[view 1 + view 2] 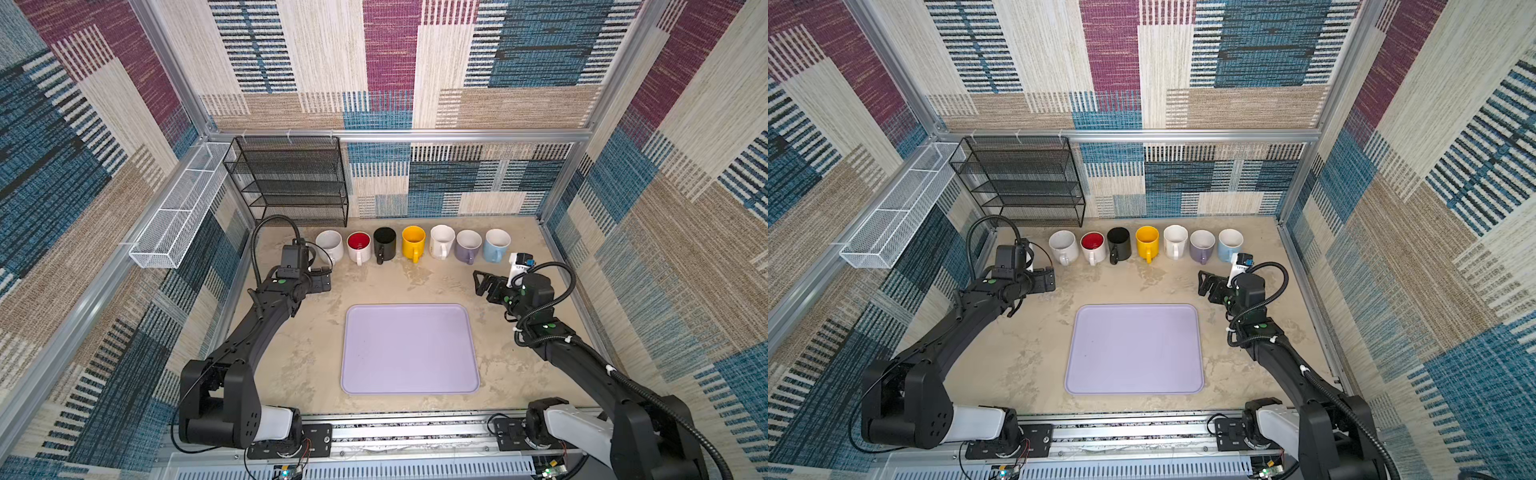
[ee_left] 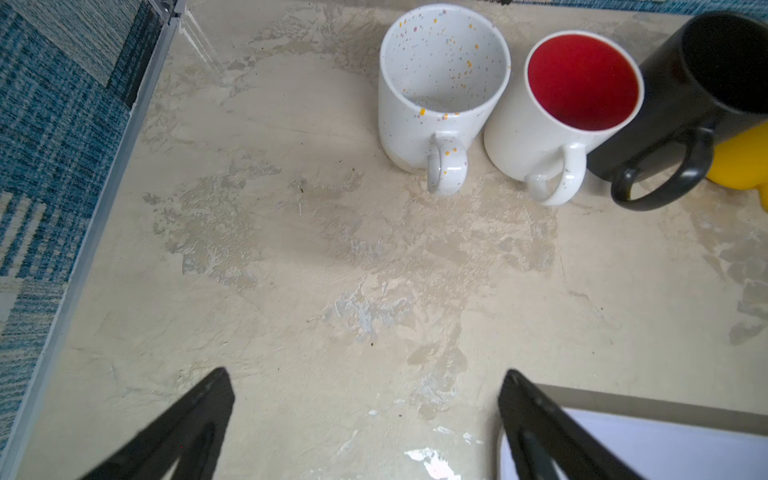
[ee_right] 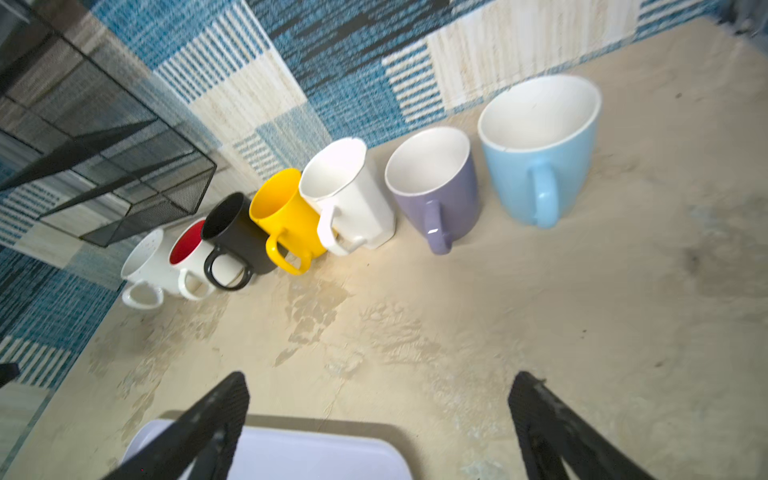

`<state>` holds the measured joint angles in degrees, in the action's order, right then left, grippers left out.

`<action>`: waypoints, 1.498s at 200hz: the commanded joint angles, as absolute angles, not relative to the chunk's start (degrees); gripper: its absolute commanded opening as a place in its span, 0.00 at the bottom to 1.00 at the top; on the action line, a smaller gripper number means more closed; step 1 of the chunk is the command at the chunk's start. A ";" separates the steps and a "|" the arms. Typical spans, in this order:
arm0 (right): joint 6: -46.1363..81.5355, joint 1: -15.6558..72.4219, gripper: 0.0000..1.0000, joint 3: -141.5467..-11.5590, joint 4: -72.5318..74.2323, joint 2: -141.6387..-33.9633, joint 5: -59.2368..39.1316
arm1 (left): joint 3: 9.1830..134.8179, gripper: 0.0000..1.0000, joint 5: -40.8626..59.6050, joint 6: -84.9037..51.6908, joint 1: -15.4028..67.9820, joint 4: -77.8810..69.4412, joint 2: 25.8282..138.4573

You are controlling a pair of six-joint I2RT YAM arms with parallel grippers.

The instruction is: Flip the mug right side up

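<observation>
Left gripper and right gripper gape empty, and the speckled mug, upright by the table's back edge, perhaps touching the red-lined mug, could topple if a retreat clips its handle.

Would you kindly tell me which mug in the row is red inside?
The white ceramic mug second from the left in a top view; the others are white, black or yellow inside.

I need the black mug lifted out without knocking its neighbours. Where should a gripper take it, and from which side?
Probably the handle, approached from the tray side: the black mug stands upright, its handle sticks out toward the tray, and the red-lined mug and yellow mug crowd both its flanks.
</observation>
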<state>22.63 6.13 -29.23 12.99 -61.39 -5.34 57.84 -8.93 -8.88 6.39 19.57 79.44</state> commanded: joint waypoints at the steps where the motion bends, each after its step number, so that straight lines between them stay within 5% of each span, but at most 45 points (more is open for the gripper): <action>1: 20.66 4.05 1.00 -29.22 15.13 -59.93 -2.47 | 57.50 0.99 -10.13 -8.75 6.15 16.88 78.77; 117: 12.25 -1.11 1.00 -26.91 23.92 -62.16 -1.34 | 37.85 0.99 -9.54 -1.68 2.37 -11.25 72.85; 284: 6.23 -4.81 1.00 -14.76 53.84 -73.45 5.27 | 19.61 0.99 -3.23 -2.53 -2.99 -56.19 88.24; 299: 6.15 -4.90 1.00 -13.93 56.95 -75.20 5.79 | 20.24 0.99 -2.82 -2.71 -3.00 -51.96 86.77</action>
<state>6.98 -4.84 -14.85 46.98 -73.14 3.40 19.99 -2.66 -2.68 -2.98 -47.64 87.29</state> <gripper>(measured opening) 0.995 0.991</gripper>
